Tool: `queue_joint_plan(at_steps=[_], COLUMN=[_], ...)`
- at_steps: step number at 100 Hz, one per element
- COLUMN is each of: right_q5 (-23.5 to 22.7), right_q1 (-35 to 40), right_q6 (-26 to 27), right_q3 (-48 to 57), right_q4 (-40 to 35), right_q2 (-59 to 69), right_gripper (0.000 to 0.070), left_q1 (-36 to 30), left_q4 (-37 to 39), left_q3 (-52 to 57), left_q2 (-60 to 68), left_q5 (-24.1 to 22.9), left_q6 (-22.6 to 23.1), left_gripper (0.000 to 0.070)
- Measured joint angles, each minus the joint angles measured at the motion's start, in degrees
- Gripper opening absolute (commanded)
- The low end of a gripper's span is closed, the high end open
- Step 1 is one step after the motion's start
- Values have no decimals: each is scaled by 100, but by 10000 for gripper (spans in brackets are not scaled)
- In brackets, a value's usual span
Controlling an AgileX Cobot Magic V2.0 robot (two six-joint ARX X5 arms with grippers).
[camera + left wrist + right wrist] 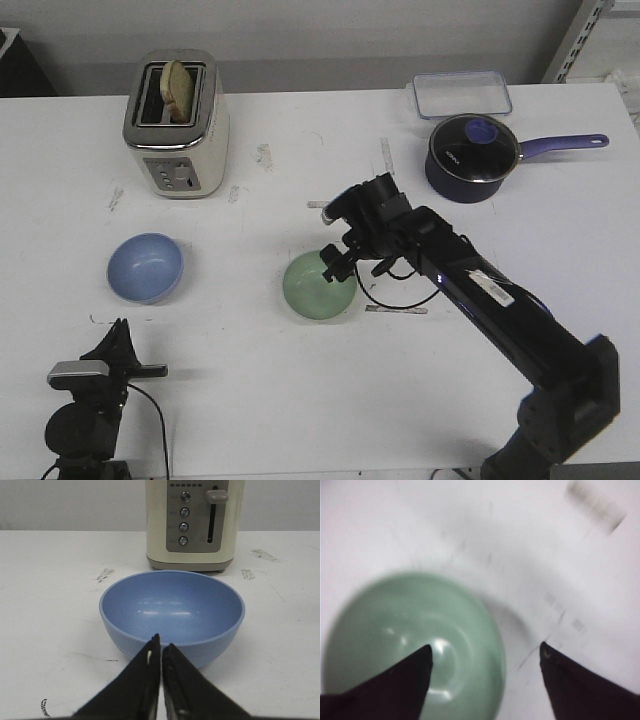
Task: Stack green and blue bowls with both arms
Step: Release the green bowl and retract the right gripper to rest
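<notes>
White table (300,400), scuffed, with grey smudges and short tape strips. No readable writing: the toaster (177,125) panel shows four round buttons and a row of small dots in the left wrist view, no legible text; pale marks on the navy pot (470,158) and a white label on the right arm are too small to read.

Green bowl (318,287) sits upright near table centre. Right gripper (337,262) is over its far-right rim, spread wide; in the right wrist view one finger (395,685) is over the bowl's inside and the other is outside the rim over the table, holding nothing. That view is blurred.

Blue bowl (146,266) sits upright on the left, in front of the toaster, well apart from the green bowl. Left gripper (161,652) is closed, tips together, empty, low at the near table edge, pointing at the blue bowl's near wall.

Bare table between the two bowls and along the front edge. Toast slice in the toaster slot. Pot with purple handle and a clear container (462,95) sit far right. Grey wall behind the table.
</notes>
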Motion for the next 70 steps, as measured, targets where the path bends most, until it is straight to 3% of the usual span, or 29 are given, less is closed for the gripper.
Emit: queue_joint_plan(at_steps=[7, 42, 70], right_q5=[44, 1191, 1532], right_q1=[-116, -1572, -2590], right_q6=[15, 138, 247], right_q3=[0, -247, -2802], right_q4=[162, 175, 1108], right_q2=[-422, -2168, -4159], right_gripper=[0, 0, 0], left_q1=[0, 0, 0], left_q4=[0, 0, 0], left_q3=[0, 0, 0], left_q2=[0, 0, 0], left_q5=[0, 0, 0], left_q6=[-2, 0, -2], left_gripper=[1, 1, 1])
